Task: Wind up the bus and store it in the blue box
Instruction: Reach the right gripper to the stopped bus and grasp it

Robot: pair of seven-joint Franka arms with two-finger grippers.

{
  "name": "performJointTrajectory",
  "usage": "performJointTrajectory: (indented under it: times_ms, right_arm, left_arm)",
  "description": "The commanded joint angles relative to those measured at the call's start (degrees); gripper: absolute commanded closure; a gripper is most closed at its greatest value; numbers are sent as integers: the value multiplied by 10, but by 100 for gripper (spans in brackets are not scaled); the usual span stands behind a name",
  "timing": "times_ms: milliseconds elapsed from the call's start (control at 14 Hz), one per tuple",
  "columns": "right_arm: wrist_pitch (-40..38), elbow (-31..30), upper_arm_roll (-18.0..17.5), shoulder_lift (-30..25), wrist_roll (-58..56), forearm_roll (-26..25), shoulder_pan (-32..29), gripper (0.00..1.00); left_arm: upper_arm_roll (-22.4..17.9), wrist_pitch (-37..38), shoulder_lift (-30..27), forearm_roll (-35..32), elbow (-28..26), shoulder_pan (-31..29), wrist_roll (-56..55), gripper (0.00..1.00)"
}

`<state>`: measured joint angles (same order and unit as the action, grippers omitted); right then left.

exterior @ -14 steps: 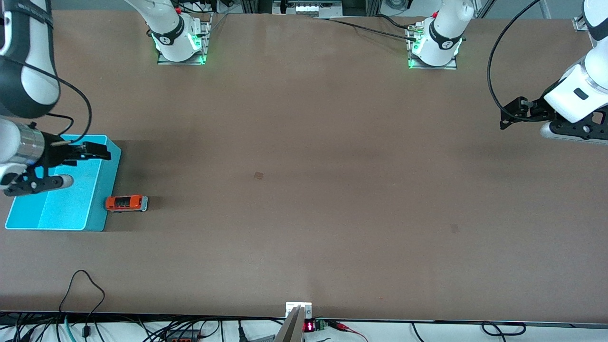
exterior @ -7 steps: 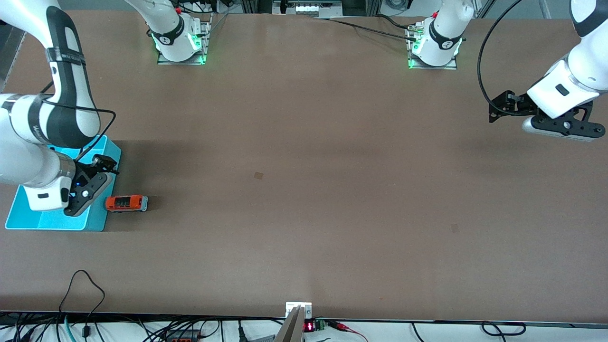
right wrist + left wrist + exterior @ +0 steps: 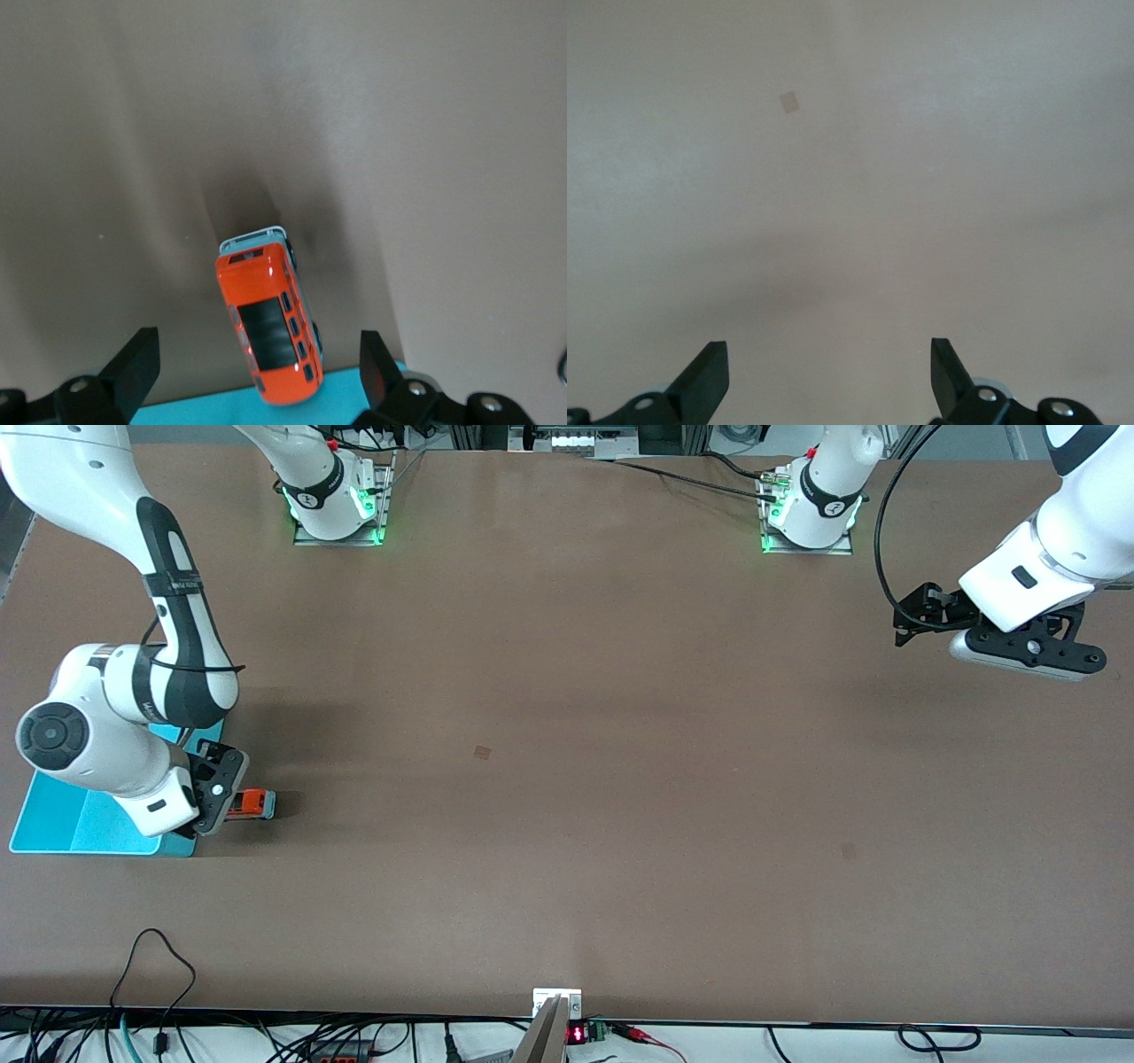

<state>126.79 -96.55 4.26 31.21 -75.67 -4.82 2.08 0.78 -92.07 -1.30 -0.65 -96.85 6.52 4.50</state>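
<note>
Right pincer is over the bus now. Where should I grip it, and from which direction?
Grip the bus across its narrow body at mid-length, one finger on each long side, coming straight down from above. It stands upright on its wheels on the table, its rear end against the blue box, so an end-on grip is blocked. The right pincer is open and still hovers above it.
</note>
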Motion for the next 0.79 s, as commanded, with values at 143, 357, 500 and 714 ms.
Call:
performJointTrajectory:
  times_ms: [143,357,500,714]
  right_arm:
    - [41,-42,-31,-4,-73,-5,-51,0]
    - [74,-89,-61,-18,-81,-4,-83,0]
    - [88,-92,-61,-17,-80,-2,-88,0]
    - [110,-90,-61,-12,-81,-4,-89,0]
  left_arm:
    - [2,26,1,6,19,-1,-6,0]
    - [2,37,6,6,30,-3,-6,0]
    - [3,44,5,5,30,-5,-7,0]
    - [-2,44,5,6,31,-8,-7,0]
